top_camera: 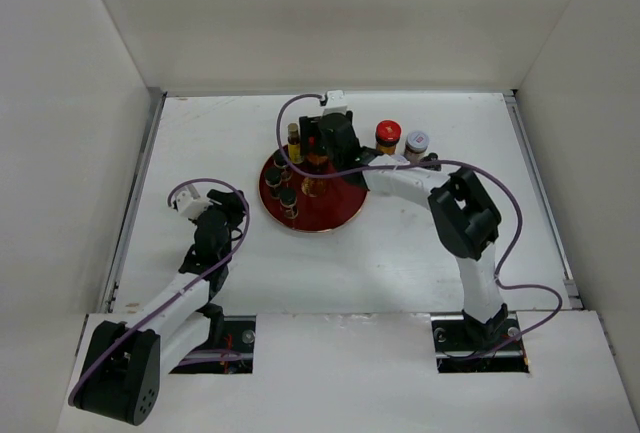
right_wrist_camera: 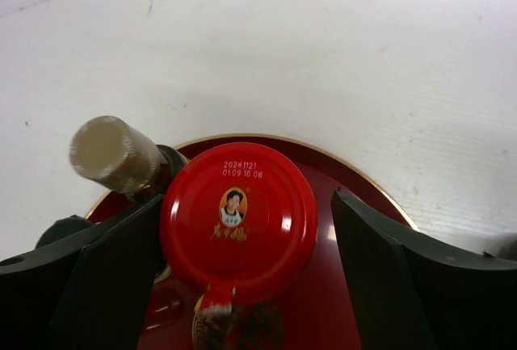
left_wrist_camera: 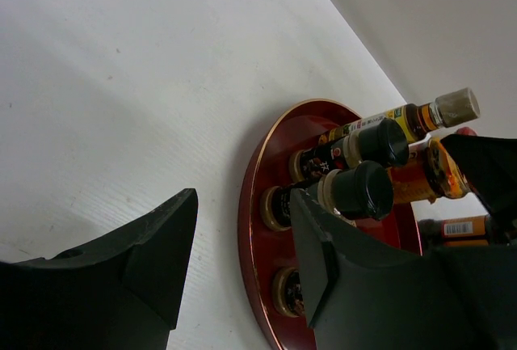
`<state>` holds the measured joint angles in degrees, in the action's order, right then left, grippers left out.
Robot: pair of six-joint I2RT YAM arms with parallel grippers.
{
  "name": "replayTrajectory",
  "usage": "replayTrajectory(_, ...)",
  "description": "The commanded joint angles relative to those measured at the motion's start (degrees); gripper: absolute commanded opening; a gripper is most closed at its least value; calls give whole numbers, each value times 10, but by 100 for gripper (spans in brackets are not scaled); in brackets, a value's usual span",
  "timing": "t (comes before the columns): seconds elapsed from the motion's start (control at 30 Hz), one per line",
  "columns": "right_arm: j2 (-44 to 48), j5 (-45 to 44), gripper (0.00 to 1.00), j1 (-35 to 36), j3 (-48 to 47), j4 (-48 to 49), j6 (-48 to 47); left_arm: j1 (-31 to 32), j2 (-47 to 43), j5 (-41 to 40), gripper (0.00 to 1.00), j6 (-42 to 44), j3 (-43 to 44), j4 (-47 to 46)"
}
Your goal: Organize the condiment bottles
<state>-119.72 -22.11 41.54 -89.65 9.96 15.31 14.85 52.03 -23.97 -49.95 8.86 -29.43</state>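
The round dark-red tray (top_camera: 330, 215) holds several slim dark-capped bottles (top_camera: 281, 163) along its left side and a beige-capped slim bottle (top_camera: 293, 136) at the back. My right gripper (top_camera: 322, 153) hangs over the tray's back. In the right wrist view it (right_wrist_camera: 246, 204) is open around a red-lidded jar (right_wrist_camera: 238, 221) standing on the tray (right_wrist_camera: 319, 162). The left finger is against the lid and the right finger is apart from it. The beige cap (right_wrist_camera: 109, 152) is just left. My left gripper (top_camera: 228, 215) is open and empty, left of the tray (left_wrist_camera: 250, 229), facing the dark-capped bottles (left_wrist_camera: 367, 188).
A second red-lidded jar (top_camera: 388, 133) and a white-lidded jar (top_camera: 416, 141) stand on the table right of the tray, behind the right forearm. A small dark object (top_camera: 432, 160) sits beside them. White walls enclose the table on three sides.
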Motion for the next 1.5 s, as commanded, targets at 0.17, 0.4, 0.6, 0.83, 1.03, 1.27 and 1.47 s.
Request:
replayTrajectory(0.17, 177, -12, 86, -1, 109, 65, -5, 6, -14, -4, 48, 0, 3, -30)
replayTrajectory(0.4, 338, -63, 35, -57, 299, 45, 38, 7, -14, -4, 48, -2, 0, -32)
replayTrajectory(0.6, 371, -87, 66, -113, 352, -6, 54, 7, -8, 0, 48, -5, 2, -32)
replayTrajectory(0.83, 317, -69, 80, -127, 333, -16, 51, 2, -30, 0, 48, -5, -2, -26)
replayTrajectory(1.03, 286, -51, 81, -133, 317, -25, 52, 0, -33, 2, 48, -6, -4, -25)
replayTrajectory(1.27, 255, -70, 82, -133, 317, -42, 64, 0, -23, 6, 48, -8, -2, -26)
replayTrajectory(1.47, 242, -65, 73, -132, 307, -42, 68, 0, -21, 6, 48, -8, -2, -27)
